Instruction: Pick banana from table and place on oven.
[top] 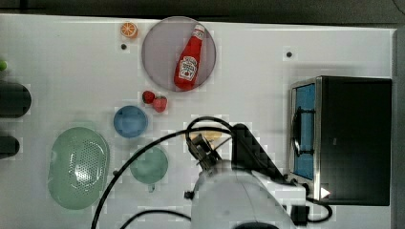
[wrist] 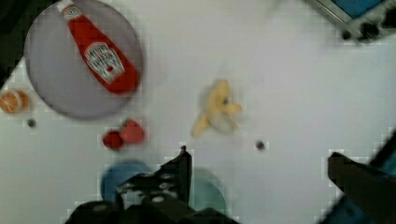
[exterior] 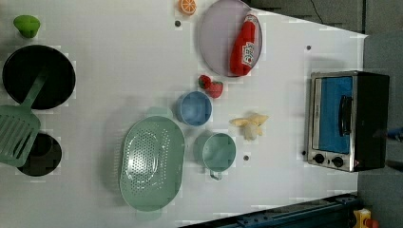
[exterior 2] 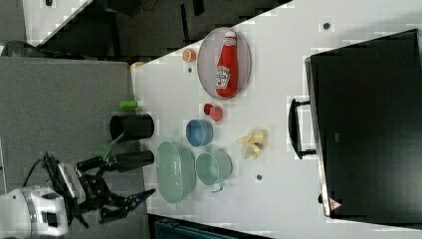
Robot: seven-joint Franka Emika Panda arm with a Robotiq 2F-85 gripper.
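Banana is just sitting loose on the white desk, in the open patch between the cup and bowl cluster and the oven. In the left view it's to the right of the blue bowl and up-right of the green mug, with bare desk between it and the oven door.

The hand is wide open with nothing in it. In the wrist view the two dark fingers stand well apart, and the banana lies ahead of them, roughly in line with the gap but off toward one finger. The right view puts the hand well clear of the desk, so my guess is it's high up, not yet down at the fruit.

Long axis: in the wrist view the body runs on a diagonal with the peel flaps flaring sideways, so I'd say the wrist needs a bit of a twist to close across the narrow way.

Head count: one banana, one oven, one arm, one ketchup bottle on one grey plate, two strawberries, one orange slice, one blue bowl, one green mug, one green colander.
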